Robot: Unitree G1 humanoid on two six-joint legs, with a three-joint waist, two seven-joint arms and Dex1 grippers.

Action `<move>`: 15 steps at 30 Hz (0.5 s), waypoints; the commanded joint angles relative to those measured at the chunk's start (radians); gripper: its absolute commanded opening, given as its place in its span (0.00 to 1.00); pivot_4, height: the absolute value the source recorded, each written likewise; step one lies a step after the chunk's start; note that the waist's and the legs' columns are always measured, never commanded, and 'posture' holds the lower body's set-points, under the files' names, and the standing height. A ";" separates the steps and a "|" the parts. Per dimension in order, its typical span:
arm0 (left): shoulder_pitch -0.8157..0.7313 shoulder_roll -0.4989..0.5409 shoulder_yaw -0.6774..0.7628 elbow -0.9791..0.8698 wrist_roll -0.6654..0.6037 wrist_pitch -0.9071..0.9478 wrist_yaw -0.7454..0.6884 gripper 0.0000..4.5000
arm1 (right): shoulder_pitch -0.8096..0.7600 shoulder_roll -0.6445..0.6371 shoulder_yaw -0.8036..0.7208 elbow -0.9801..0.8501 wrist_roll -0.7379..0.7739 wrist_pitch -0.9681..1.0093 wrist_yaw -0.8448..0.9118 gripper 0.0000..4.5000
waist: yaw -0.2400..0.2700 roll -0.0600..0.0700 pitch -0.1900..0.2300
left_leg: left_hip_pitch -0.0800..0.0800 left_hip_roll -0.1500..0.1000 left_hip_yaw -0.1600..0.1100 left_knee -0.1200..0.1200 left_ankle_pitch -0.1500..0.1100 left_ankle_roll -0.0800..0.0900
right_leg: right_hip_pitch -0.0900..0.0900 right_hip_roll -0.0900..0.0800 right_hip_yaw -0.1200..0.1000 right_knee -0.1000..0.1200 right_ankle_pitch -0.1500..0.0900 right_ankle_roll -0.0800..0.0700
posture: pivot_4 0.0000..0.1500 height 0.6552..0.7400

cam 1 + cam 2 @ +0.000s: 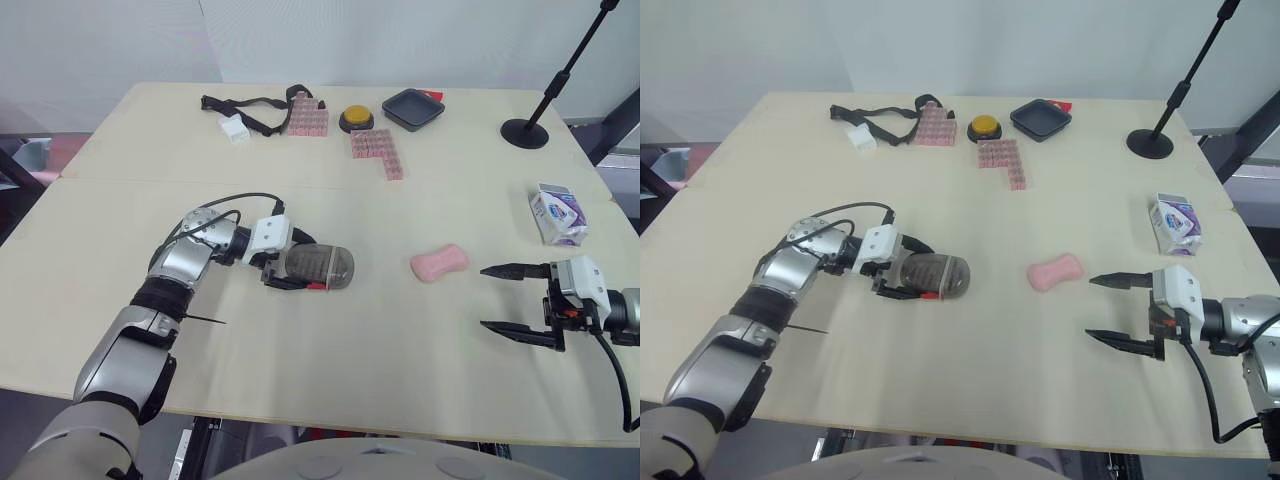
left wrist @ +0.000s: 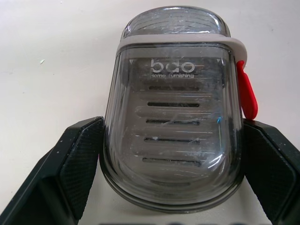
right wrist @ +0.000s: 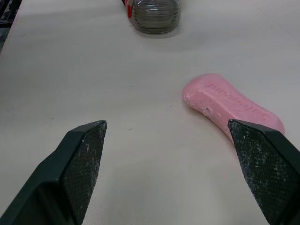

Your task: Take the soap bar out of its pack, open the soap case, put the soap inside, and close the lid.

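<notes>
The smoky clear soap case [image 1: 318, 267] lies on its side left of the table's centre, lid closed, with a red latch [image 2: 247, 91] on one side. My left gripper [image 1: 298, 265] is shut on the soap case, one black finger pressed against each long side. The bare pink soap bar [image 1: 439, 262] lies on the table to the right of the case. My right gripper [image 1: 484, 297] hovers open just right of the soap, its fingertips pointing toward it without touching. In the right wrist view the soap [image 3: 232, 105] lies ahead, nearer one finger. The white and purple soap pack [image 1: 556, 213] rests at the right edge.
At the back of the table are a black strap [image 1: 250, 105], two clusters of pink blocks [image 1: 378, 152], a yellow button [image 1: 356, 119] and a black tray [image 1: 412, 108]. A black stand base [image 1: 525, 132] sits at the back right.
</notes>
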 commanded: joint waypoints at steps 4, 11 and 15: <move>-0.025 -0.001 0.013 0.006 -0.005 -0.019 0.001 1.00 | -0.006 -0.019 -0.015 -0.003 0.004 -0.014 0.004 0.99 | 0.000 0.000 0.000 | 0.000 0.000 0.000 0.000 0.000 0.000 | 0.000 0.000 0.000 0.000 0.000 0.000 | 1.00 1.00; -0.027 -0.003 0.014 0.010 -0.010 -0.016 -0.007 0.94 | -0.003 -0.017 -0.009 -0.011 0.000 -0.014 -0.001 1.00 | 0.000 0.000 0.000 | 0.000 0.000 0.000 0.000 0.000 0.000 | 0.000 0.000 0.000 0.000 0.000 0.000 | 1.00 1.00; -0.029 -0.004 0.014 0.013 -0.012 -0.015 -0.012 0.77 | -0.004 -0.016 -0.008 -0.013 -0.001 -0.011 0.000 1.00 | 0.000 0.000 0.000 | 0.000 0.000 0.000 0.000 0.000 0.000 | 0.000 0.000 0.000 0.000 0.000 0.000 | 1.00 1.00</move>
